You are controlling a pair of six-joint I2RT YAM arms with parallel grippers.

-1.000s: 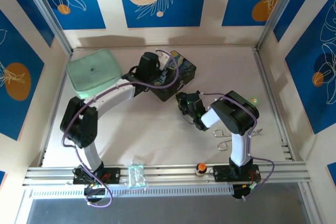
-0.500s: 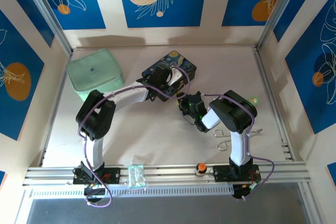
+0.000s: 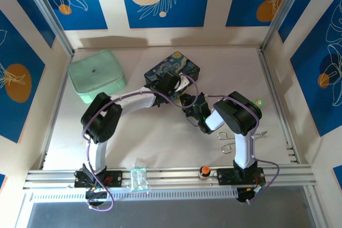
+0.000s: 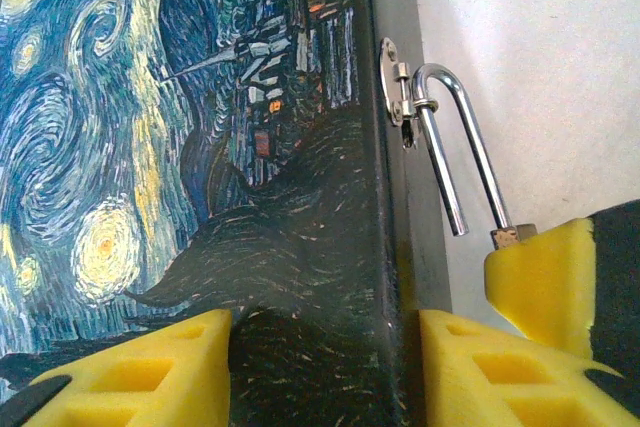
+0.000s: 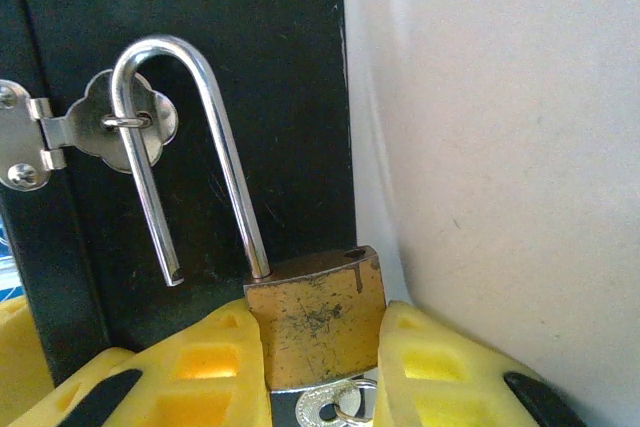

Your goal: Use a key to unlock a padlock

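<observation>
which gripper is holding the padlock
The right gripper: its yellow pads pinch the brass padlock body. The left gripper sits open at the starry-night tin instead.

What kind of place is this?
Probably a robot test cell: a table boxed in by blue leaf-print panels, with a left arm and right arm bolted to an aluminium rail.
</observation>
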